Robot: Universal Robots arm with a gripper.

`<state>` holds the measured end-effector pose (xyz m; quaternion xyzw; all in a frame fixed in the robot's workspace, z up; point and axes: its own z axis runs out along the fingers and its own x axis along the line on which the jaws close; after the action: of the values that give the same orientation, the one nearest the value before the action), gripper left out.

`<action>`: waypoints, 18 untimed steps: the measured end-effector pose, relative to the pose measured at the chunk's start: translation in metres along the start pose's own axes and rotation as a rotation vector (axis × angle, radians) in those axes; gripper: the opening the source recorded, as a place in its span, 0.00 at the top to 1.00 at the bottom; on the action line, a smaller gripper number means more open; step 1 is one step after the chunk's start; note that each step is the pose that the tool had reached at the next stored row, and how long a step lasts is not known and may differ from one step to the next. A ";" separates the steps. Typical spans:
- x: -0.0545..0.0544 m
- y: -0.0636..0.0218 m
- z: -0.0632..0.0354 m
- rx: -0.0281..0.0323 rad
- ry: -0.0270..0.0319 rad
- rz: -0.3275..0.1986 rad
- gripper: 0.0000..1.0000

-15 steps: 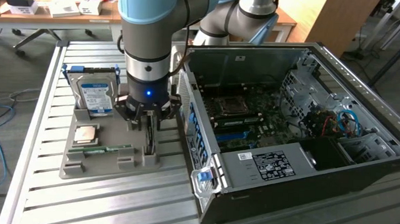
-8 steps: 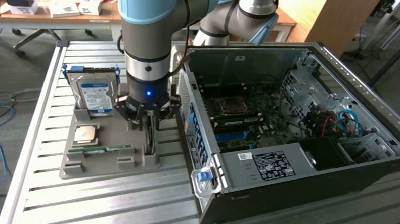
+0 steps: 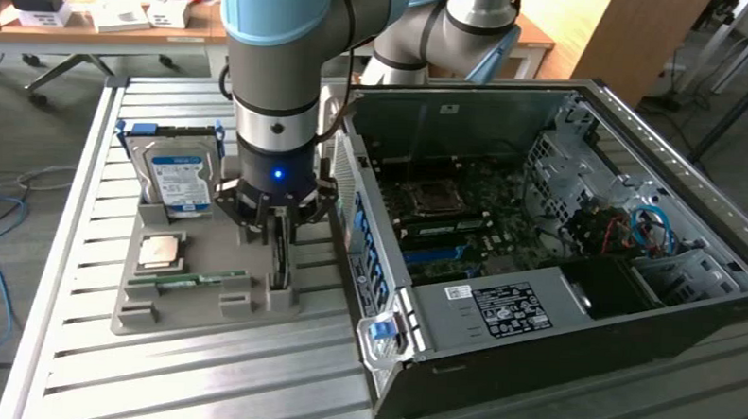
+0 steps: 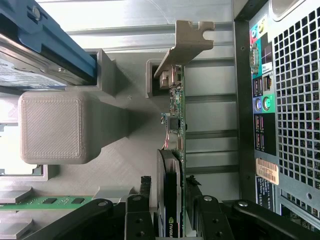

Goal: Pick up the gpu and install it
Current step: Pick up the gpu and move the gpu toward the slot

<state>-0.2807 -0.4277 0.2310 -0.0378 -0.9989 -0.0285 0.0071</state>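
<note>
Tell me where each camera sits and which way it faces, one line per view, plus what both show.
Exterior view: off the arm, raised, looking down on the slatted table, grey holder and open computer case; the arm and gripper show.
Wrist view: on the wrist, looking along the fingers at the gpu standing on edge in the holder; the fingers flank it.
Shared: gpu, hard drive, memory stick, case.

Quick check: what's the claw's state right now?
Claw: half open, straddling the gpu, not yet clamped on it.
</note>
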 end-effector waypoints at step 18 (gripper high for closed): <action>0.000 0.0000 0.0000 0.0001 0.0001 0.000 0.74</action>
<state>-0.2807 -0.4277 0.2310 -0.0378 -0.9989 -0.0284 0.0071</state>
